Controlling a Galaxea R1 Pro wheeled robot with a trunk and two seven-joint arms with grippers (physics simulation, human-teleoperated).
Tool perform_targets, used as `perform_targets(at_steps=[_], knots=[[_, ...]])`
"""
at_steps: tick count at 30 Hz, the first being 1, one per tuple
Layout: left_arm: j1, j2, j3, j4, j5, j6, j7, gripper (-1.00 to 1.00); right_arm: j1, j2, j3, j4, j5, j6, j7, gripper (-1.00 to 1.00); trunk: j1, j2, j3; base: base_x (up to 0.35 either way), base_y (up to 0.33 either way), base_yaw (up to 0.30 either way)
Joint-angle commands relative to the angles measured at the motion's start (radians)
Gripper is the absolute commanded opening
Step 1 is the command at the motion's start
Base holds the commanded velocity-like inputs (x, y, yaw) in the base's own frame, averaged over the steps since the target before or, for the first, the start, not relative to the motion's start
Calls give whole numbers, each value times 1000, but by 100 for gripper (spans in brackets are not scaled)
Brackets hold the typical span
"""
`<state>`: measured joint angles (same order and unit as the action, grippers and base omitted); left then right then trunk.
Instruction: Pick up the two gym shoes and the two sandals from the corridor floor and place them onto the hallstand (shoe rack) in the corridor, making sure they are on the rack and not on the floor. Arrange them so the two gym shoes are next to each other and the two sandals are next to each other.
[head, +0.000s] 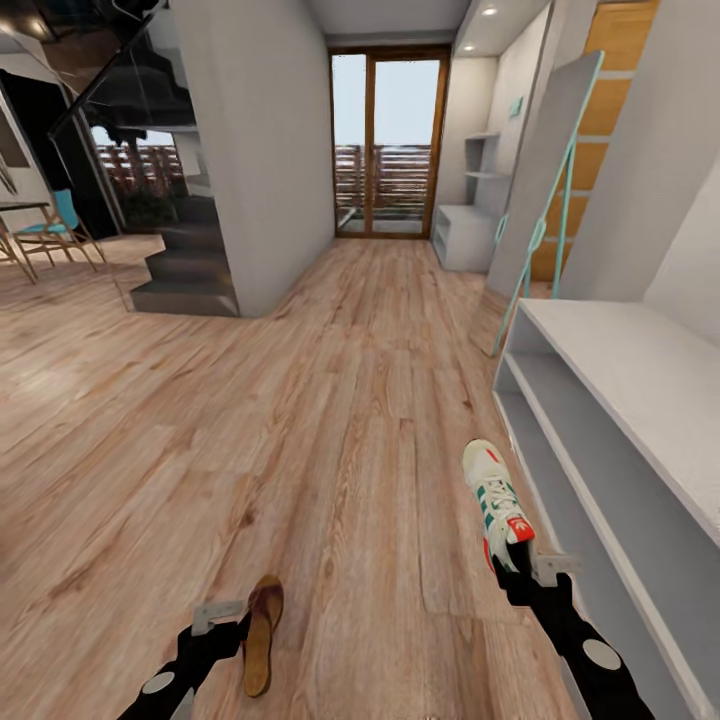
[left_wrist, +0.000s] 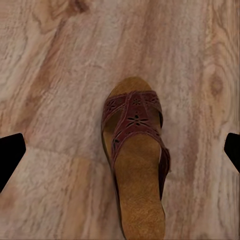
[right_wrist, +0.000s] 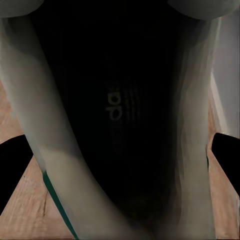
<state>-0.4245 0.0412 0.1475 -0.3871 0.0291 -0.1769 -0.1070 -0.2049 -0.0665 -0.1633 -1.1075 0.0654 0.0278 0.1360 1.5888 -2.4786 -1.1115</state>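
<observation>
Head view: right jaws (head: 516, 565) grasp 1 sneaker (head: 497, 503); left jaws (head: 238, 628) released beside sandal (head: 262, 634).

A light brown wood-plank corridor floor (head: 330, 430) with visible grain and knots stretches away toward a glass door at the far end. One dark brown sandal (head: 262, 632) with a tan insole lies flat on the floor at the near left, toe pointing away. At the right stands a pale grey hallstand (head: 610, 420), a low bench with two open shelf levels. A grey stair base rests on the floor at the far left.
</observation>
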Motion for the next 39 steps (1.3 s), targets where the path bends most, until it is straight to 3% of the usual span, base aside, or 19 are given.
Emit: perform_targets(at_steps=[1,9,23,29,39], knots=[[0,0,7,1,3,-1,-10,100,-1,1,-2,-1,7,3,7,-100,4,-8,-5,0,0,-246],[0,0,7,1,3,-2,-10,100,-1,3,-2,-1,7,3,7,-100,14,-23,-43,0,0,-197],[-1,1,7,1,3,-4,-10,100,-1,4,-1,-3,7,3,7,-100,20,-26,-119,0,0,-23],[0,0,7,2,3,-68,-10,100,-1,4,-2,-4,7,3,7,-100,23,-27,-151,0,0,0],[0,0,7,4,3,-87,-10,100,-1,2,-2,-5,7,1,7,-100,27,-30,-199,0,0,0]])
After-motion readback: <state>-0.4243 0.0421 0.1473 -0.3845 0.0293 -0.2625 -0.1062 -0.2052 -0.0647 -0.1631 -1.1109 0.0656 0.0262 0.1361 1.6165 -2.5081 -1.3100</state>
